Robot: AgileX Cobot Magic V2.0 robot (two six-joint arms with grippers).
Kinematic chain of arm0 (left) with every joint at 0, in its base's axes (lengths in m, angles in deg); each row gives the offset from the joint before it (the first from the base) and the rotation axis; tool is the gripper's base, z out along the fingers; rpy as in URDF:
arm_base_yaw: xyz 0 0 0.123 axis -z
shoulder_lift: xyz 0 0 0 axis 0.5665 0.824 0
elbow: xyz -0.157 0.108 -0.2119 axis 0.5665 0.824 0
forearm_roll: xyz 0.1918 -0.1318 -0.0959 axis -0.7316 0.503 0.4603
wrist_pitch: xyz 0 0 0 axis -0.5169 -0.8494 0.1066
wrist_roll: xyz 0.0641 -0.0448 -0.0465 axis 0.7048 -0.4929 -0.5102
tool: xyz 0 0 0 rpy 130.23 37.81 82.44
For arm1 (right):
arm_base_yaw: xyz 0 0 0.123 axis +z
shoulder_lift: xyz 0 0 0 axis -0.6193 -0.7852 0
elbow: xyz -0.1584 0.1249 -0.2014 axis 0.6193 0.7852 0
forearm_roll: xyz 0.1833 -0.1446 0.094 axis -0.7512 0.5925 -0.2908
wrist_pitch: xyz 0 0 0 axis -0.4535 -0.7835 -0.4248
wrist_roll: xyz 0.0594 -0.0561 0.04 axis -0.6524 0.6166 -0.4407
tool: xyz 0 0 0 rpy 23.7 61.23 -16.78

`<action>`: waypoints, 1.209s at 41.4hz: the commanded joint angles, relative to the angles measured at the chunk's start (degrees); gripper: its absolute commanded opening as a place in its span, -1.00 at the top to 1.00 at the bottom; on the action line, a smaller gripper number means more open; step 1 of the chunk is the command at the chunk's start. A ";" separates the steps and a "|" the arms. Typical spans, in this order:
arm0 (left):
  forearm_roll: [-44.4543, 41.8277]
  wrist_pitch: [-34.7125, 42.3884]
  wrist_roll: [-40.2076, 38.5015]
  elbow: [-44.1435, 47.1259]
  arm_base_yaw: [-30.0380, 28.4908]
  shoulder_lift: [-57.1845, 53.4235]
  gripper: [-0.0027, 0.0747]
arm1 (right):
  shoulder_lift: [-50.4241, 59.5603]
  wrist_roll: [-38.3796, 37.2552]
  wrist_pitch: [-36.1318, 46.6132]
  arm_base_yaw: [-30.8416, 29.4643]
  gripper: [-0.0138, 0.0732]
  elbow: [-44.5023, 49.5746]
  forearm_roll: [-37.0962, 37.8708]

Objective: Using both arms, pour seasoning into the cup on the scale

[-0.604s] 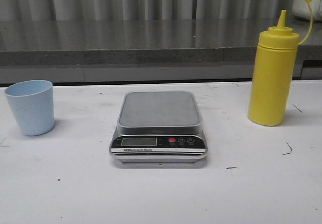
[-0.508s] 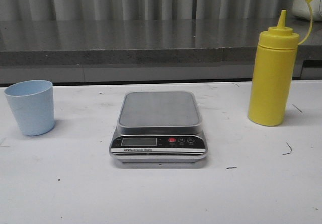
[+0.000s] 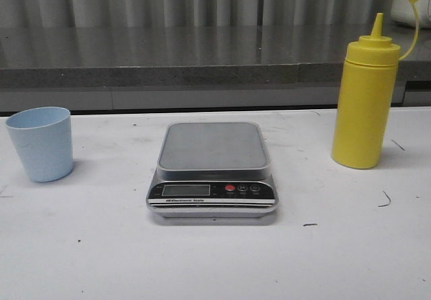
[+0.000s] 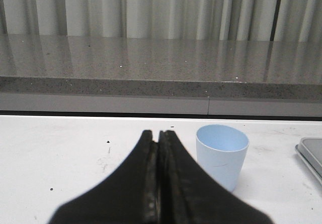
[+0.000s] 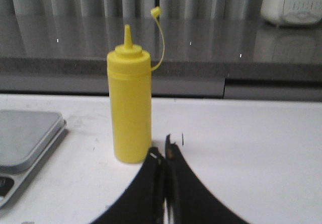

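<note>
Scale point(image 3: 213, 168) sits at the middle of our white table point(image 3: 215, 259), its steel platform bare, its black front panel with the display and red button facing us. We see the pale blue cup point(image 3: 41, 143) upright on the table well to the left of the scale, not on the platform, and from what we can see inside it looks empty. The yellow seasoning bottle point(image 3: 364, 101) stands upright well to the right of the scale, nozzle uncovered, its tethered cap hanging off to one side on its strap.

Neither of our arms shows in the front view. In the left wrist view, our left gripper point(image 4: 159, 136) has its two black fingers pressed together with nothing between them; the cup point(image 4: 222, 155) stands just beyond and to one side of the tips, apart from them, and a corner of the scale point(image 4: 311, 153) shows at the edge. In the right wrist view, our right gripper point(image 5: 163, 153) is likewise closed, fingers meeting at the tips and holding nothing. The seasoning bottle point(image 5: 131, 110) stands just beside those tips; we cannot tell whether they touch it. The scale point(image 5: 25, 141) lies on the bottle's left side. A white appliance point(image 5: 294, 2) sits on the grey counter point(image 5: 201, 48) behind.
</note>
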 commanded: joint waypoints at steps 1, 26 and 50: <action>0.52 4.86 -0.30 0.90 -0.21 -1.40 0.98 | 1.01 0.57 10.57 -0.32 0.84 -0.18 0.68; 1.69 -1.62 -0.30 -17.37 -0.21 -0.60 0.98 | -0.18 0.56 -5.51 -0.32 0.84 -16.84 0.68; 2.08 -33.85 -0.30 -45.98 -0.21 22.12 0.98 | -24.08 0.56 -30.09 -0.32 0.84 -39.54 0.68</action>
